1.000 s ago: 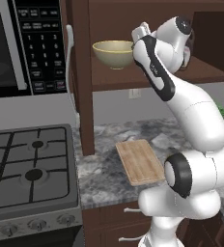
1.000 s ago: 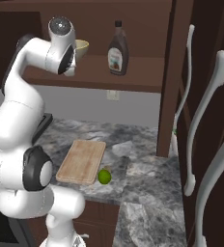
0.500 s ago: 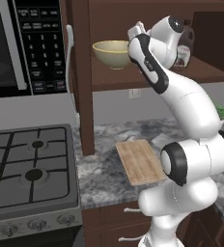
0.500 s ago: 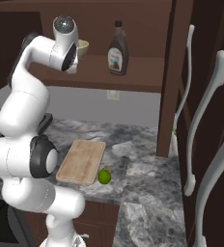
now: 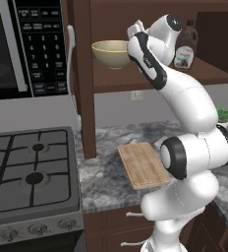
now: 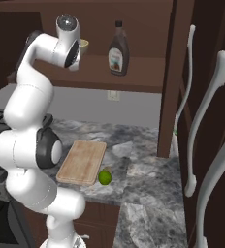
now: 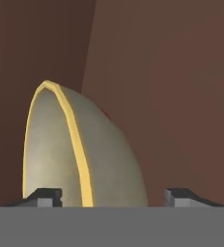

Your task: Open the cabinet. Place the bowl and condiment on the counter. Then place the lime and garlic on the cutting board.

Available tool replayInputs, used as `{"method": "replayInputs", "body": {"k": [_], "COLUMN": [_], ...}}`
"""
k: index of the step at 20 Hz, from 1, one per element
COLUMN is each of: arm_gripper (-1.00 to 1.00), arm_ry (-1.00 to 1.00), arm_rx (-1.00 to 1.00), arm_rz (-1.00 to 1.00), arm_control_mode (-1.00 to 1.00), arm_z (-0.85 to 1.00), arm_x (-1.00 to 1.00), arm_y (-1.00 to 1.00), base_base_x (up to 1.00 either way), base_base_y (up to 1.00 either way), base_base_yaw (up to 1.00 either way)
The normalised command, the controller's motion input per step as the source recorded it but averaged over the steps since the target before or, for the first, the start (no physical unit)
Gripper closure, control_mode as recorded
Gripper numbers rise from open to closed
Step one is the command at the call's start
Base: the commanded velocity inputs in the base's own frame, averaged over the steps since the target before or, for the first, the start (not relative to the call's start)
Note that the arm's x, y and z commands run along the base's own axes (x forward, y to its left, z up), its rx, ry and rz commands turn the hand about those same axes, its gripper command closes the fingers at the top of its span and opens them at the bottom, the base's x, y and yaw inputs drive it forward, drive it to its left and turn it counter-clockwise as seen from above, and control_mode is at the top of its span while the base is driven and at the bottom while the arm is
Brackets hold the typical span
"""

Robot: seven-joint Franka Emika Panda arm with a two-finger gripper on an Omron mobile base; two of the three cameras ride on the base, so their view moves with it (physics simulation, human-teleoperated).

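Note:
The cabinet stands open. On its shelf sits a beige bowl with a yellow rim, and to its right a brown condiment bottle. My gripper is raised to the bowl's right side. In the hand view the gripper is open and straddles the bowl rim, one fingertip inside and one outside, with gaps on both sides. The lime lies on the counter just right of the wooden cutting board. The garlic is out of view.
A stove and a microwave are to the left. Open cabinet doors with long white handles stand at the right. A small green plant sits at the far right of the grey stone counter.
The hand has pushed further in toward the bowl, and the fingers have drawn a little closer together around its rim. The bowl has shifted slightly to the left; bottle and lime have not moved.

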Motion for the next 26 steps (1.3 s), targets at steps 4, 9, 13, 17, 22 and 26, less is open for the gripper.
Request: {"method": "replayInputs", "body": {"k": [4, 9, 13, 17, 22, 26], "arm_gripper": [1.00, 1.00, 1.00, 1.00, 1.00, 1.00], "arm_ry": [0.00, 0.00, 0.00, 0.02, 0.05, 0.08], "arm_rx": [0.00, 0.00, 0.00, 0.00, 0.00, 0.00], "arm_rz": [0.00, 0.00, 0.00, 0.00, 0.01, 0.01], "arm_control_mode": [-1.00, -1.00, -1.00, -1.00, -1.00, -1.00], "arm_z": [-0.10, -0.09, -0.05, 0.14, 0.37, 0.14], "arm_x": [0.22, 0.20, 0.10, -0.12, -0.35, -0.51], "arm_y": [0.07, 0.04, 0.04, 0.06, 0.01, 0.00], "base_base_x": [0.00, 0.00, 0.00, 0.00, 0.00, 0.00], "base_base_y": [0.00, 0.00, 0.00, 0.00, 0.00, 0.00], "base_base_yaw": [0.00, 0.00, 0.00, 0.00, 0.00, 0.00]}}
